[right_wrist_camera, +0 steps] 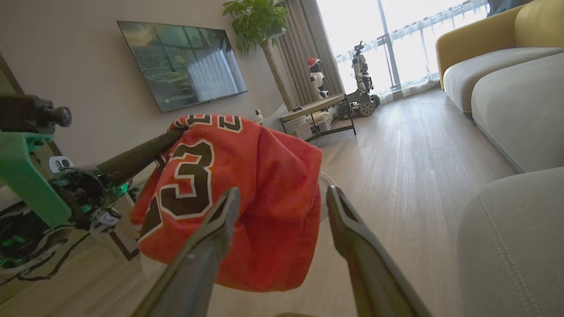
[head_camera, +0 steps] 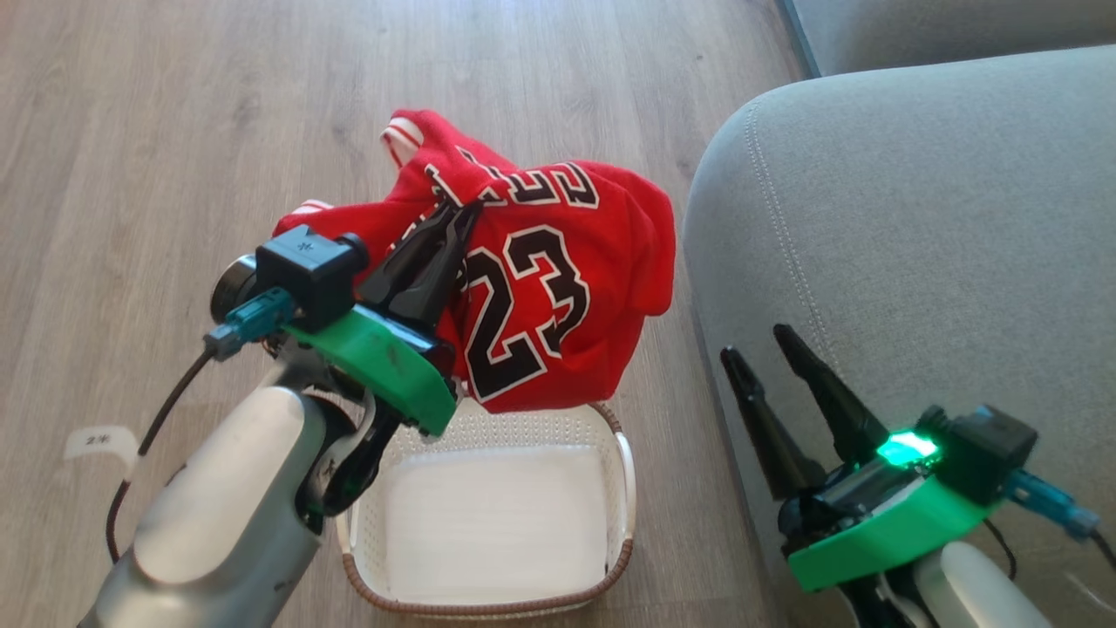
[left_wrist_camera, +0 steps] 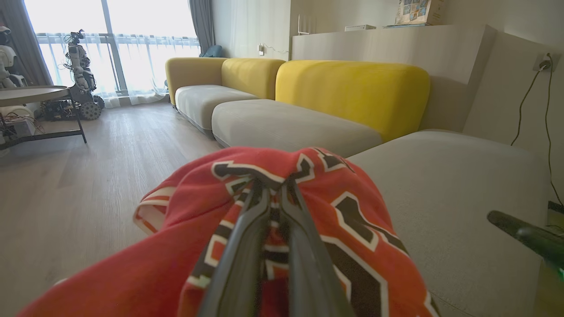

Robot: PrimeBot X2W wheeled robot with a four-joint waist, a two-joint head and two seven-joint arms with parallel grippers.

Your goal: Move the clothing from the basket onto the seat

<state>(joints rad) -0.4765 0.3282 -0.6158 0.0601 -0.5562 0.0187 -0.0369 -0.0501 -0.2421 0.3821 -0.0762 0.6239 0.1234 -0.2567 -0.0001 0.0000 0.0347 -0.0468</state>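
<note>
The red jersey (head_camera: 558,279) with black "23" hangs in the air above the basket (head_camera: 621,488), lifted clear of it. My left gripper (head_camera: 458,214) is shut on the jersey's upper fold; the left wrist view has the fabric (left_wrist_camera: 185,246) bunched around its closed fingers. The cream basket stands on the floor, its inside bare. The grey-green seat (head_camera: 924,227) lies to the right of the jersey. My right gripper (head_camera: 757,340) is open at the seat's front edge, holding nothing. In the right wrist view, its gripper (right_wrist_camera: 282,196) points at the hanging jersey (right_wrist_camera: 264,211).
Wooden floor (head_camera: 174,131) spreads to the left and beyond the basket. A second grey cushion (head_camera: 942,26) sits at the top right. Further off stand yellow-backed sofas (left_wrist_camera: 352,88), a low table (right_wrist_camera: 321,110) and other robots (left_wrist_camera: 81,70) by the window.
</note>
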